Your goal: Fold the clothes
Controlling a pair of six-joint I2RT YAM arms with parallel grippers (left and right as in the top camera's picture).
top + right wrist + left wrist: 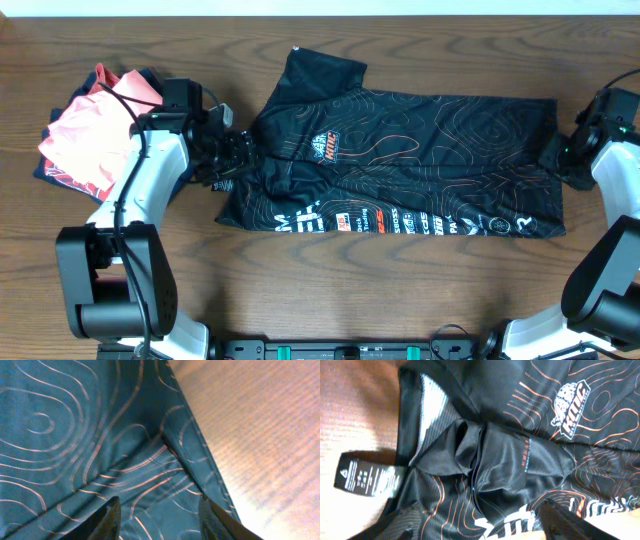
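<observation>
Lying spread out, jersey (420, 150), left tool (233, 151) grip open above its folds, right tool (159, 501) gaping wide, empty.

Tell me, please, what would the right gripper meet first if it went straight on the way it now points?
Most likely the black jersey: its fabric, close to its edge, lies directly ahead of the open right gripper. Depth is unclear in the wrist view, but nothing else appears to intervene.

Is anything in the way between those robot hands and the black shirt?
Nothing visible. The left gripper is at the jersey's collar end, the right gripper at its opposite edge. The folded pile lies aside, apart from the jersey.
</observation>
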